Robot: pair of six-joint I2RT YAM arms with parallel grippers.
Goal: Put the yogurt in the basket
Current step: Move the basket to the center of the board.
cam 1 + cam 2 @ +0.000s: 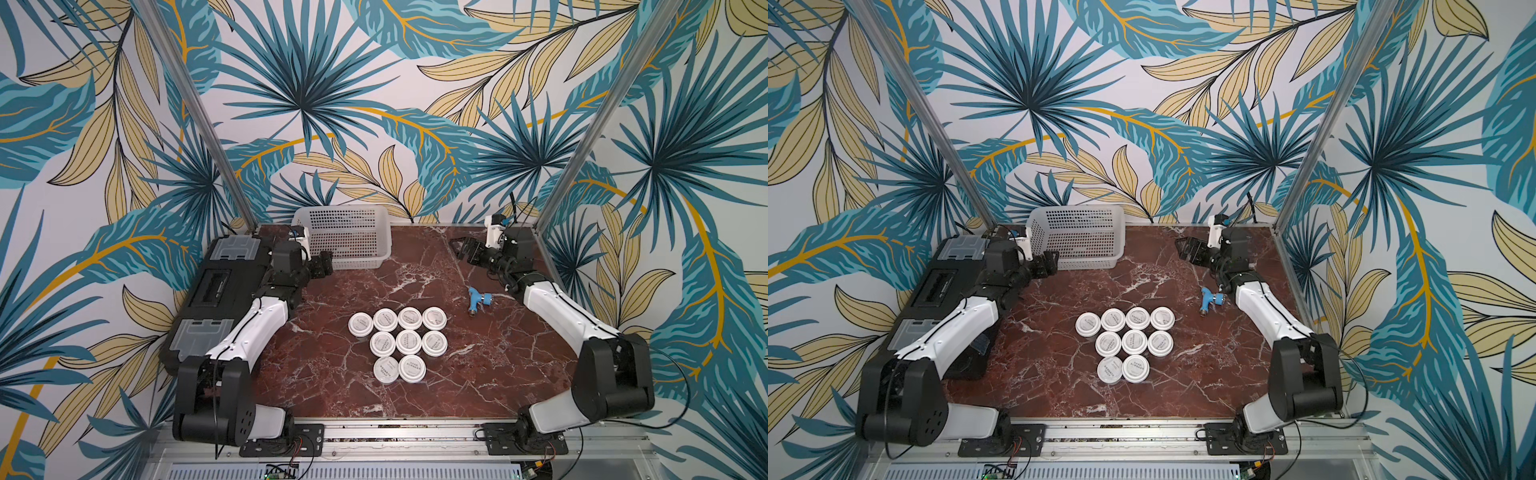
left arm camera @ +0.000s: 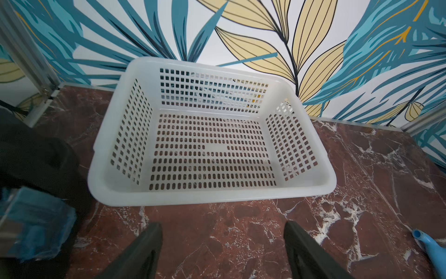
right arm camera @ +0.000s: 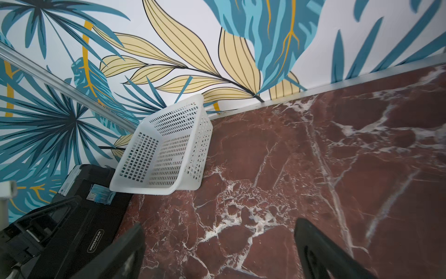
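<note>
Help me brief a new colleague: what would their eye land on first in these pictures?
Nine white-lidded yogurt jars packed in a tight cluster at the middle of the red marble table stand out first. Next comes the empty white basket at the far edge against the leafy wallpaper, with a small blue nozzle lying alone to the robot's right of the jars.

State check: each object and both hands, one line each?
basket: upright, empty
yogurt jars: nine, lids on, upright, clustered on the table, none in the basket
left hand: open, empty, facing the basket
right hand: open, empty
toolbox: closed
blue tool: lying on the table
</note>
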